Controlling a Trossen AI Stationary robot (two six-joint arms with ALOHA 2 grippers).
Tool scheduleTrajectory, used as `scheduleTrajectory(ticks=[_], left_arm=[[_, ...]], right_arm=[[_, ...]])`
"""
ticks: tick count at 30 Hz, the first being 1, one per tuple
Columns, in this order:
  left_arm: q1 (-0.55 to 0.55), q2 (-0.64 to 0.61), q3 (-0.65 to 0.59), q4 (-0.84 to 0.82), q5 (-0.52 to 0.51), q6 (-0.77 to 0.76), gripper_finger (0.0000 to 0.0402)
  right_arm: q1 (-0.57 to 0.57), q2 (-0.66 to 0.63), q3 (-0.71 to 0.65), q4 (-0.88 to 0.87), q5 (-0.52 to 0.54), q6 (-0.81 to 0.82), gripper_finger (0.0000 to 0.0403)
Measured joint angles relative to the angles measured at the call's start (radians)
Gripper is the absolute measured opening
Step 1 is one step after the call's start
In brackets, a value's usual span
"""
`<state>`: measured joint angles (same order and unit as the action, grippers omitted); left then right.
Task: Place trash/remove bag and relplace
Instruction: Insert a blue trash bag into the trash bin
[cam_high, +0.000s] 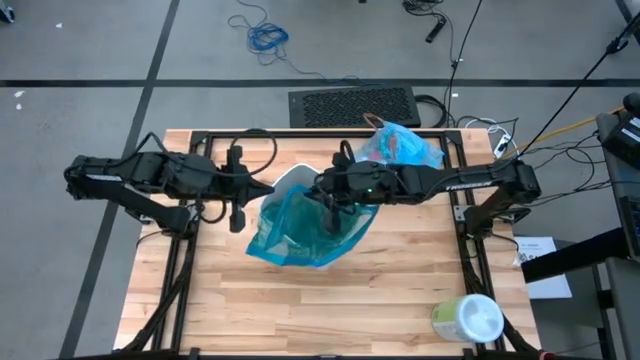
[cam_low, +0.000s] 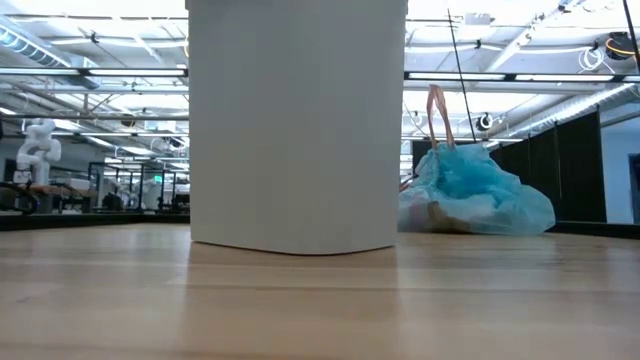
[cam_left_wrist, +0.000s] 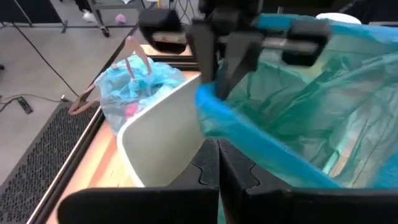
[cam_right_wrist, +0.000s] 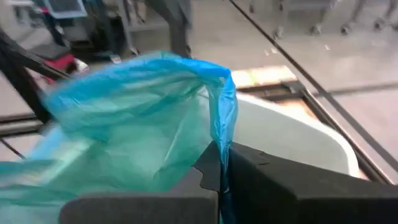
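We hold teal-green liner (cam_high: 305, 232) pinched in right gripper (cam_high: 330, 212) above white bin (cam_high: 290, 185). Left gripper (cam_high: 237, 212) clamped shut, empty, beside bin's other side. Liner mouth drapes toward bin rim. Filled blue bag (cam_high: 402, 146) sits at table's far edge.

Robot arms: two, dark, jointed, one from each side of the table.
Grippers: two, the left gripper (cam_high: 237, 212) and the right gripper (cam_high: 331, 213).
Bins: one tall white plastic bin (cam_low: 297, 125).
Teal-green plastic bags: one, draped over the bin (cam_high: 300, 232).
Light-blue filled plastic bags: one, with tan handles (cam_low: 472, 196).
White-and-green wipes tubs: one, standing by the table's corner (cam_high: 467, 319).
Wooden tables: one (cam_high: 300, 310).
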<state>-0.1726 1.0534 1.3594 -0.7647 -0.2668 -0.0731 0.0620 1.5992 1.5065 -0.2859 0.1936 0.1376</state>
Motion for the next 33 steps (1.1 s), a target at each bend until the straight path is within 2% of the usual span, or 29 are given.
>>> scheduleTrajectory(ticks=[5, 9, 14, 20, 22, 28, 33], left_arm=[[-0.004, 0.0, 0.0, 0.016, -0.027, 0.007, 0.0], [-0.036, -0.017, 0.0, 0.079, -0.033, 0.072, 0.0], [-0.105, -0.024, 0.001, 0.13, 0.147, 0.164, 0.0], [-0.184, 0.057, 0.001, 0.096, 0.203, 0.168, 0.0], [-0.198, 0.092, 0.001, 0.053, 0.164, 0.166, 0.0], [-0.209, 0.14, 0.001, -0.097, -0.118, 0.057, 0.0], [-0.213, 0.128, 0.001, -0.112, -0.198, -0.018, 0.0]], right_arm=[[-0.024, 0.01, 0.0, -0.036, 0.052, 0.009, 0.0], [-0.03, 0.009, 0.0, -0.024, 0.07, 0.005, 0.0], [-0.054, 0.008, 0.0, -0.017, 0.071, 0.001, 0.0], [-0.077, 0.008, 0.0, 0.013, 0.069, -0.002, 0.0], [-0.08, 0.008, 0.0, 0.022, 0.066, -0.008, 0.0], [-0.089, 0.008, 0.0, 0.02, 0.067, -0.01, 0.0], [-0.127, 0.015, 0.0, -0.014, 0.066, 0.006, 0.0]])
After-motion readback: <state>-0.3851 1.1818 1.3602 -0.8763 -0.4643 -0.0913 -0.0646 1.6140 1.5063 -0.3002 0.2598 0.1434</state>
